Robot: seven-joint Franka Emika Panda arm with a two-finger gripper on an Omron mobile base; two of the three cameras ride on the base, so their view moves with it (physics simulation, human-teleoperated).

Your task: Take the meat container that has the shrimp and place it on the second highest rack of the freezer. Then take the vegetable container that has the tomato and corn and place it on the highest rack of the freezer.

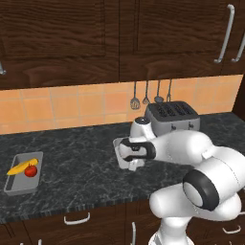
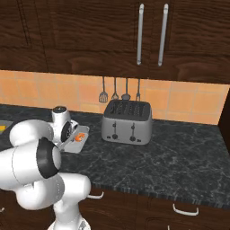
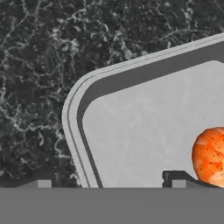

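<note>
Low over the counter [image 1: 76, 162], the jaws straddle the meat container's [image 3: 144, 118] rim.

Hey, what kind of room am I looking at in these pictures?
A home kitchen, rendered rather than real. A silver four-slot toaster sits on a dark marbled counter, cooking utensils hang on an orange tiled backsplash, and dark wood cabinets run above.

Base views flank arm, share counter [image 1: 86, 162], hand view close overhead
</note>
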